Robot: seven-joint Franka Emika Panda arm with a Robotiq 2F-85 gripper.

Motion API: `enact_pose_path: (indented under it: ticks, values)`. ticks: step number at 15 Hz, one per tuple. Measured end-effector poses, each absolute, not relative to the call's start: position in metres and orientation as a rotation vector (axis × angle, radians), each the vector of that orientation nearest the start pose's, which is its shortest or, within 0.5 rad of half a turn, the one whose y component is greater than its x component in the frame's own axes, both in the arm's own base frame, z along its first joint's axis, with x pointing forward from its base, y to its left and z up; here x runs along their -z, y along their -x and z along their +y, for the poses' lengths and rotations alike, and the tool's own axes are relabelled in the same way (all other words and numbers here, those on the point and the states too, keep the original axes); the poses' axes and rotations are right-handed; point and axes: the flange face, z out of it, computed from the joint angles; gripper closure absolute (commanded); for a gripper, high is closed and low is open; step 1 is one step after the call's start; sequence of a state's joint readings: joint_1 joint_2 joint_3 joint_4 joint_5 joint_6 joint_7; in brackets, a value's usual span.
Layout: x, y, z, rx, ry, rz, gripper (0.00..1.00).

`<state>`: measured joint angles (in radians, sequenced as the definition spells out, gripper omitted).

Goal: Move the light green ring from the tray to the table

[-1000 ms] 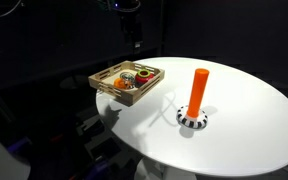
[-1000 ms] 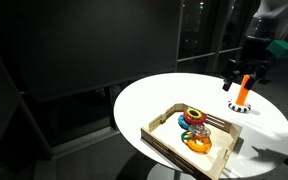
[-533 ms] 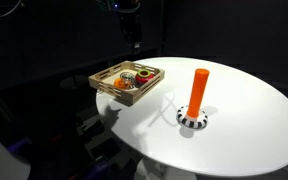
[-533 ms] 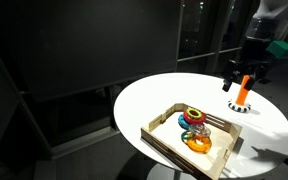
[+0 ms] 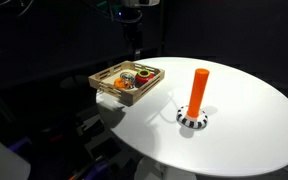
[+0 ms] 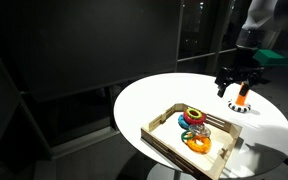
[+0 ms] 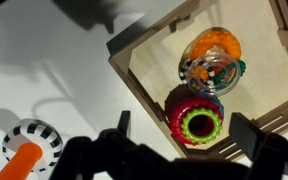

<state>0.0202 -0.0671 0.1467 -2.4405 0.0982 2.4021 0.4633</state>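
Observation:
The light green ring lies on top of a red ring inside the light-wood tray, near its corner. An orange ring with a clear, multicoloured piece on it lies further in. The tray sits on the round white table in both exterior views. My gripper is open and empty, and hangs above the tray with one finger on each side of the green ring. It shows above the tray's far side in an exterior view and near the peg in an exterior view.
An orange peg stands upright on a black-and-white striped round base on the table beside the tray. It also shows in the wrist view. The surroundings are dark, and the table's edge runs close to the tray.
The gripper has shifted a little towards the tray and lower. The rings, tray and peg have not moved.

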Motion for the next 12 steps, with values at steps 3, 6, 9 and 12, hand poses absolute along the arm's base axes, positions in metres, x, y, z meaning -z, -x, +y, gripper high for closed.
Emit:
enact_pose_path:
  ticks: [3,6,9,12]
  values:
    - [-0.313,-0.486,0.088,-0.034,3.026,0.581,0.0]
    - [-0.287,-0.5,0.097,-0.09,3.055,0.583,0.0]
    - [-0.26,-0.513,0.103,-0.137,3.087,0.583,0.0]
    - [-0.238,-0.526,0.104,-0.169,3.107,0.587,0.0]
